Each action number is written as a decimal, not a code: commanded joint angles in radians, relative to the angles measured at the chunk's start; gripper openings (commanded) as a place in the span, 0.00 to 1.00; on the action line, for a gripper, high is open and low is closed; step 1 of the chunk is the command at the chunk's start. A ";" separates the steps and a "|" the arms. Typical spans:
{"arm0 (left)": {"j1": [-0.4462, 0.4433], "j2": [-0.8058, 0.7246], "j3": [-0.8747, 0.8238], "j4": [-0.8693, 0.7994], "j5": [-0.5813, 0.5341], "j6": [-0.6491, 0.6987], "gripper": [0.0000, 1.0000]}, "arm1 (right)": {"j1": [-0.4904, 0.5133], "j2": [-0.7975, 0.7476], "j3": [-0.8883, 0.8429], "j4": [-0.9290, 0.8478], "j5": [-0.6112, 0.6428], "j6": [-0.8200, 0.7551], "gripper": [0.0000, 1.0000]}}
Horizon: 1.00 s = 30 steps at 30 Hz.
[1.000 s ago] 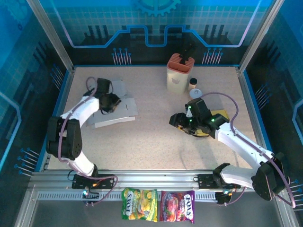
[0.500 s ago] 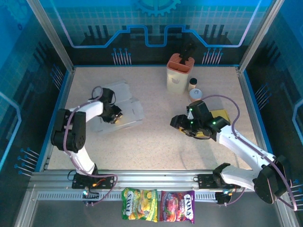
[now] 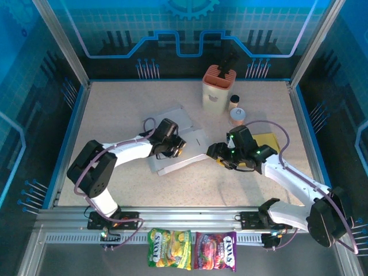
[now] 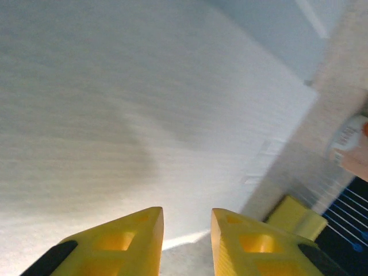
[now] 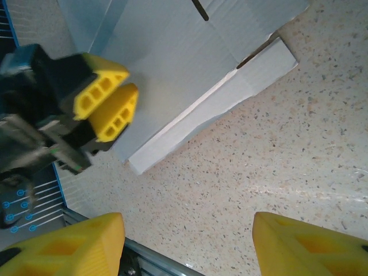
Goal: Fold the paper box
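Note:
The paper box (image 3: 195, 140) lies flat and unfolded at mid-table, grey-white with flaps spread; it also shows in the wrist views (image 4: 144, 86) (image 5: 190, 52). My left gripper (image 3: 177, 150) (image 4: 185, 227) (image 5: 131, 85) is tipped down over the box's near panel. Its yellow fingers stand a narrow gap apart with nothing between them. My right gripper (image 3: 214, 154) (image 5: 187, 247) hangs wide open over bare table just right of the box's lower flap, touching nothing.
A salmon-and-white container (image 3: 218, 89) stands at the back, with a small pale-lidded jar (image 3: 237, 115) in front of it to the right. A yellow flat object (image 3: 267, 141) (image 4: 296, 215) lies under the right arm. Two candy bags (image 3: 169, 248) rest on the front rail.
The left gripper has swept from the left side toward the centre, and the box has slid and turned along with it. The right arm has barely moved.

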<state>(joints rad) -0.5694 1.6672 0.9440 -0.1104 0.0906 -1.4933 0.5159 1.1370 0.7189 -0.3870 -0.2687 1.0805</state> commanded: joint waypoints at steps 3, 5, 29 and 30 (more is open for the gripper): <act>0.119 -0.155 0.045 -0.153 -0.011 0.096 0.30 | 0.007 0.043 -0.071 0.182 -0.023 0.153 0.62; 0.199 -0.173 0.037 -0.200 0.039 0.198 0.30 | 0.032 0.061 -0.106 0.274 -0.004 0.231 0.62; 0.519 0.038 0.012 -0.280 0.287 0.783 0.26 | 0.353 0.479 -0.102 0.800 0.343 0.635 0.59; 0.518 0.043 0.007 -0.279 0.293 0.783 0.25 | 0.356 0.489 -0.105 0.816 0.350 0.637 0.59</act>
<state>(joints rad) -0.0559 1.7027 0.9726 -0.3828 0.3431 -0.7479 0.8532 1.6028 0.5911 0.3607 0.0242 1.6863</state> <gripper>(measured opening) 0.255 0.593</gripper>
